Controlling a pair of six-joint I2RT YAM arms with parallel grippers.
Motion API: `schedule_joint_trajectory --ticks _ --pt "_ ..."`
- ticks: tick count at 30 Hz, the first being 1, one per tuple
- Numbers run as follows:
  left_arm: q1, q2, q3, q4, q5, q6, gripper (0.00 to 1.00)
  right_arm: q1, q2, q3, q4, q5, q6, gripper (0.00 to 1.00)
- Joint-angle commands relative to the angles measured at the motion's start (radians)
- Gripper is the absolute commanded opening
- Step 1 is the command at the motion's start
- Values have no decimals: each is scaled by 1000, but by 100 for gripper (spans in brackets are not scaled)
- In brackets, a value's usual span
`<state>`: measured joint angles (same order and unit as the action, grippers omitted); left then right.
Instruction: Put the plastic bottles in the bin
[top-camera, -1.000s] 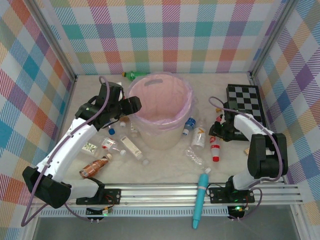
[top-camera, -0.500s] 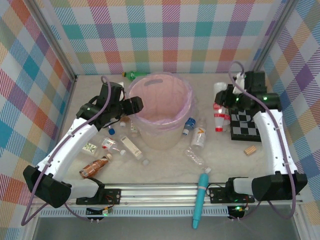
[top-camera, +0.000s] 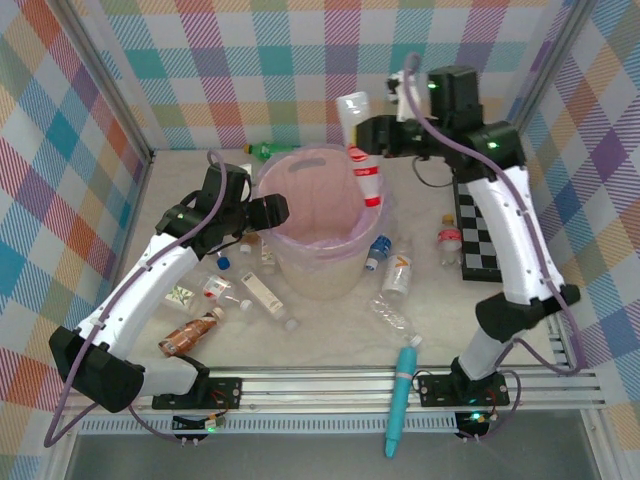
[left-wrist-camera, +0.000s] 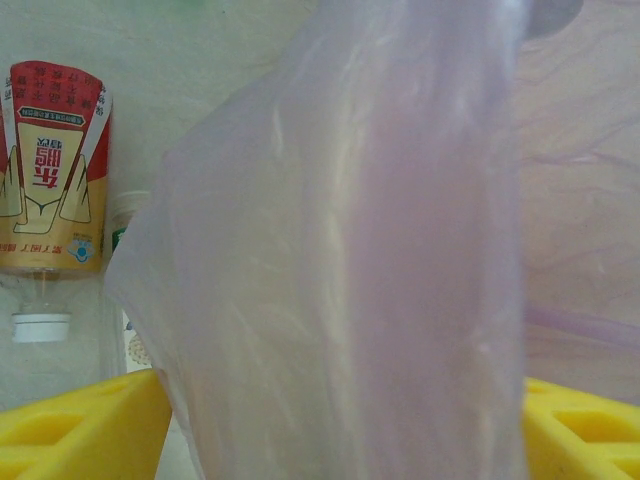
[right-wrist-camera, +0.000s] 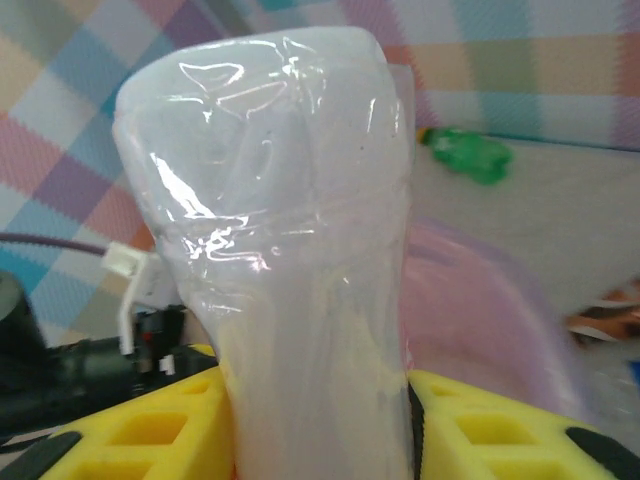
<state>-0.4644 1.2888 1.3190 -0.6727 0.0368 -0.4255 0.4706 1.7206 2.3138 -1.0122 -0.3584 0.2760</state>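
Plaid walls in pastel checks close round a marbled table, with the bin at its middle. Over the bin's far rim the right gripper pinches a white bottle in the air, red-marked end lowest. At the bin's left rim the left gripper has its yellow fingers apart, with the pink bag filling the gap; I cannot tell whether they squeeze it. Other bottles lie left and right of the bin's foot.

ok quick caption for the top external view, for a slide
Right gripper holds a white red-labelled bottle over the pink-lined bin; other bottles lie scattered around it.
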Motion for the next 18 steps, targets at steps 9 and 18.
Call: schedule_joint_trajectory --ticks 9,18 --pt "-19 10 39 15 3 25 76 184 225 42 -135 158 -86 43" --pt "-20 -2 45 2 -16 29 75 214 288 -148 -129 302 -84 44"
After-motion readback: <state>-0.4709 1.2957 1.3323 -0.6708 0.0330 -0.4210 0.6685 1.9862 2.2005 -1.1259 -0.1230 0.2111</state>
